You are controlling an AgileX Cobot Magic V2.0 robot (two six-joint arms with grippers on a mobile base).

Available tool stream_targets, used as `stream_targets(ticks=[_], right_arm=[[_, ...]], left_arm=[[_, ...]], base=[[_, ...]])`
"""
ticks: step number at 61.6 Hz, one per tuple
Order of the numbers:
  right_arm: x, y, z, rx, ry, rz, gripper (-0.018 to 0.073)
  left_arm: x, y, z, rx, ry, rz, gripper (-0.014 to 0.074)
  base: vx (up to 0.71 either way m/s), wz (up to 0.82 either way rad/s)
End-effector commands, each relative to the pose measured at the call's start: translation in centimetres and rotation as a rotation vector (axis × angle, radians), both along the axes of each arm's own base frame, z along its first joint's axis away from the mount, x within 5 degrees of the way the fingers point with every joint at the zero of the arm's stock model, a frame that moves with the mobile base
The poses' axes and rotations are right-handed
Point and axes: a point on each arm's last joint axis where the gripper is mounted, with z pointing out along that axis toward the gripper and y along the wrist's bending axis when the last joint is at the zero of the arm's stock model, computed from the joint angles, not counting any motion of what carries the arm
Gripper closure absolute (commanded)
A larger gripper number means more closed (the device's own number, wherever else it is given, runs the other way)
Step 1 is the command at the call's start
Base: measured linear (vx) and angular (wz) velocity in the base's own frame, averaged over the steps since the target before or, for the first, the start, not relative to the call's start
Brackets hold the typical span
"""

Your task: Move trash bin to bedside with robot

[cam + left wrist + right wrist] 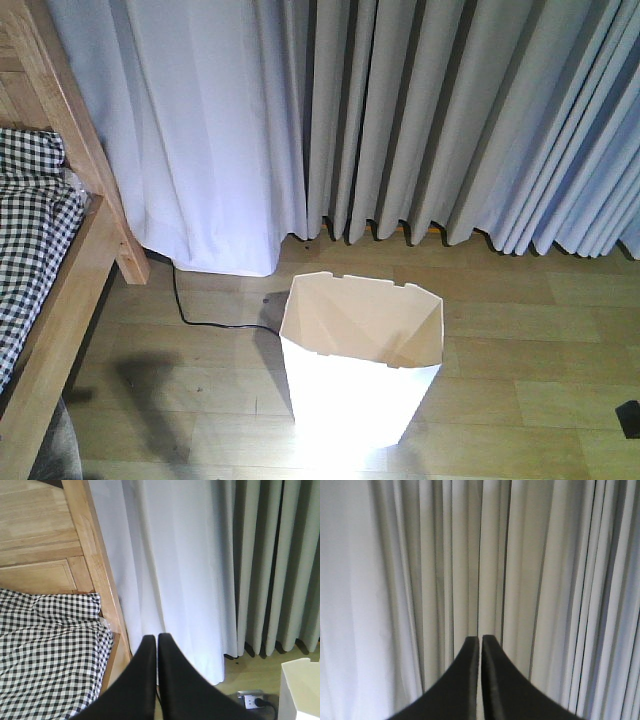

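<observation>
place: home bedroom | bed: wooden-framed bed [70, 260] with black-and-white checked bedding [50, 650] | window side: floor-length pale curtains [400, 120] | floor: light wood planks [520, 380] | extras: white trash bin [360, 360], black cable [200, 310], power strip [252, 698] at curtain foot

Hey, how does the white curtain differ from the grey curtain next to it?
The white curtain is brighter and hangs in broad, loose folds, while the grey curtain is darker and falls in narrow, tight pleats. The white curtain hangs beside the bed frame; the grey curtain hangs behind the trash bin. Both reach down to the wooden floor.
</observation>
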Motion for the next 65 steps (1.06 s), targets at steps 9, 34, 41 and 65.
stream_targets(ticks=[9, 34, 41, 65], right_arm=[[-0.06, 0.02, 0.09, -0.002, -0.064, 0.002, 0.0570], [-0.06, 0.02, 0.09, -0.002, -0.064, 0.002, 0.0570], [-0.06, 0.02, 0.09, -0.002, -0.064, 0.002, 0.0570], [-0.06, 0.02, 0.09, -0.002, -0.065, 0.002, 0.0570]], left_arm=[[0.12, -0.13, -0.27, -0.008, -0.054, -0.016, 0.0602], [0.12, -0.13, -0.27, -0.008, -0.054, -0.016, 0.0602], [0.12, -0.13, -0.27, -0.008, -0.054, -0.016, 0.0602], [0.12, -0.13, -0.27, -0.008, -0.054, -0.016, 0.0602]], base=[[0.00, 0.00], [0.00, 0.00], [0.00, 0.00], [0.00, 0.00]])
